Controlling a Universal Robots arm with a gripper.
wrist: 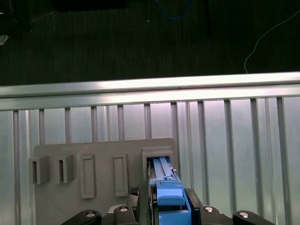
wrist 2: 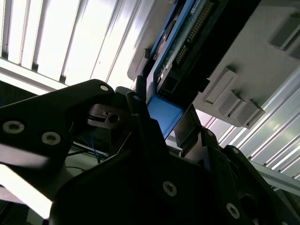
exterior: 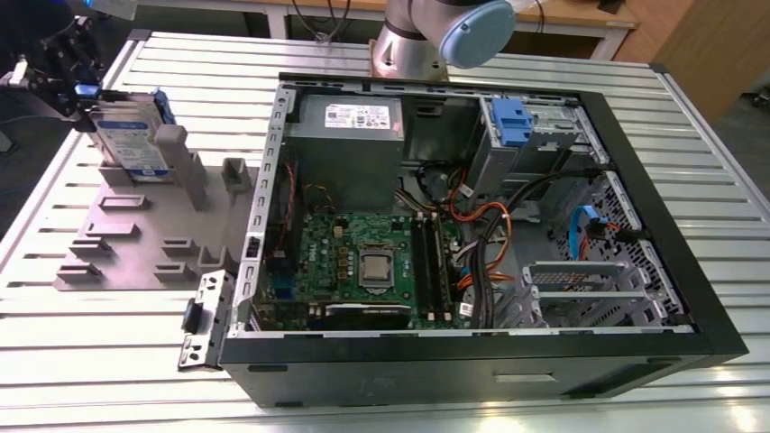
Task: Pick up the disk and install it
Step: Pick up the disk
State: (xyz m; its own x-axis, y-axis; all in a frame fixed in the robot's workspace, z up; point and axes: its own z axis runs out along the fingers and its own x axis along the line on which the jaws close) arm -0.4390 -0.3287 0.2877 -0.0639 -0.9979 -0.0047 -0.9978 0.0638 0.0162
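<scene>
Presently the hand is clenched on the disk. Its fingers press either side of the blue carrier frame, and the disk stands upright in a slot of the grey fixture.

Risk: a tilted lift could bind the frame against the slot walls, or the frame could slip from so narrow a hold.

The second wrist view supplies the finger contact. The exterior view supplies the open computer case just beside the fixture, both on the slatted surface.
</scene>
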